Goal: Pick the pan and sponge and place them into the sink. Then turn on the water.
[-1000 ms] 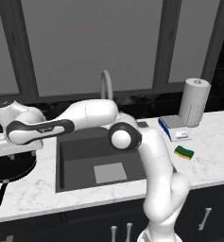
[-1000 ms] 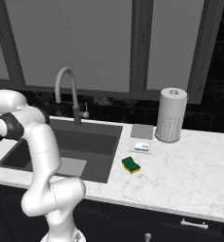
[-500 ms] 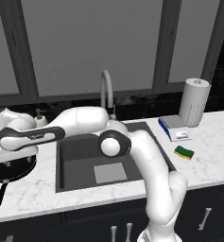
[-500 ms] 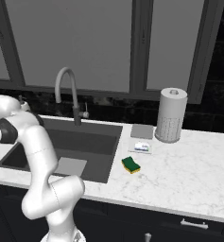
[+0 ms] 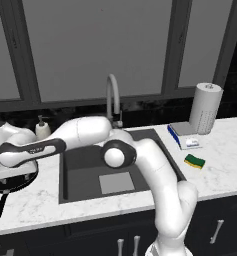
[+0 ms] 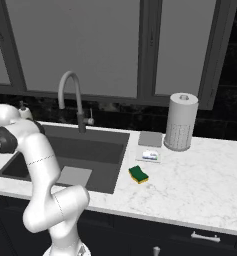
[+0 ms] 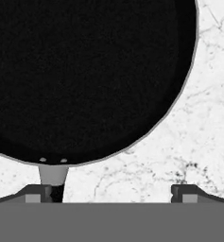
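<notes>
The pan (image 7: 85,75) lies on the white marble tabletop (image 5: 220,150) to the left of the sink (image 5: 85,167), with its thin handle (image 5: 2,205) pointing toward the front edge. In the hand view its black round bowl sits directly below the camera, and the grey neck of the handle runs down beside one of the two dark fingertips (image 7: 40,193). The jaws stand wide apart, released, with nothing held between them; the gripper (image 7: 113,194) hovers just above the pan.

The sink is a dark grey basin with a light grey square at its bottom. A tall arched faucet (image 5: 113,97) rises behind the sink, and a small cream soap bottle (image 5: 42,128) stands behind its left corner. To the right of the sink, the sponge (image 5: 195,161) lies near the front of the tabletop, with a flat blue-and-white box (image 5: 184,136) behind it and a paper towel roll (image 5: 206,108) further back. Dark-framed windows (image 6: 90,45) fill the wall behind the sink, above a dark backsplash. Dark cabinets (image 6: 190,240) run below.
</notes>
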Robot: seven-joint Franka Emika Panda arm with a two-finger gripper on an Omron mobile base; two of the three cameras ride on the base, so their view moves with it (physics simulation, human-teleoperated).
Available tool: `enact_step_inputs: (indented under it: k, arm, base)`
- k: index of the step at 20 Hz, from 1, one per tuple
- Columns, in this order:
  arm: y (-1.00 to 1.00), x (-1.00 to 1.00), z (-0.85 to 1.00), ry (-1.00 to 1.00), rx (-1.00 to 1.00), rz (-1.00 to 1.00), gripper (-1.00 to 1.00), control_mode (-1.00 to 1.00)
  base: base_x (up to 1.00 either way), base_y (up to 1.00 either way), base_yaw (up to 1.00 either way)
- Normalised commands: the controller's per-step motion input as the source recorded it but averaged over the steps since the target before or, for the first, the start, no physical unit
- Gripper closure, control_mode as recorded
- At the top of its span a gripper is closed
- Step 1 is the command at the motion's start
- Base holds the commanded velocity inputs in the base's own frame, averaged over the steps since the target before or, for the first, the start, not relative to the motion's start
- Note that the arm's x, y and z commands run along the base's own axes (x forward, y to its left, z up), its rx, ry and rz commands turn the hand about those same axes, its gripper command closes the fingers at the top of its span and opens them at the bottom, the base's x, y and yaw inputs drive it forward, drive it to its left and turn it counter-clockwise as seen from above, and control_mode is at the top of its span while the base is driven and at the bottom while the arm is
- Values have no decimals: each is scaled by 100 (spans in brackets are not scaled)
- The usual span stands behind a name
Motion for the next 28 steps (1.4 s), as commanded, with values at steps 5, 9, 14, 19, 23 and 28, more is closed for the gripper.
enact_step_inputs:
  k: [5,9,14,19,23,28]
  arm:
    - [27,-9,-33,3,0,0,-100,-100]
    - [35,-5,-21,0,0,0,-100,-100]
    - [41,0,-4,0,0,0,-100,-100]
    - [30,0,-11,0,0,0,-100,-100]
    - [14,0,-27,2,0,0,-100,-100]
    - [0,0,-37,4,0,0,100,-100]
  base:
    - [0,0,0]
    - [0,0,0]
    - [0,0,0]
    - [0,0,0]
    - [0,0,0]
    - [0,0,0]
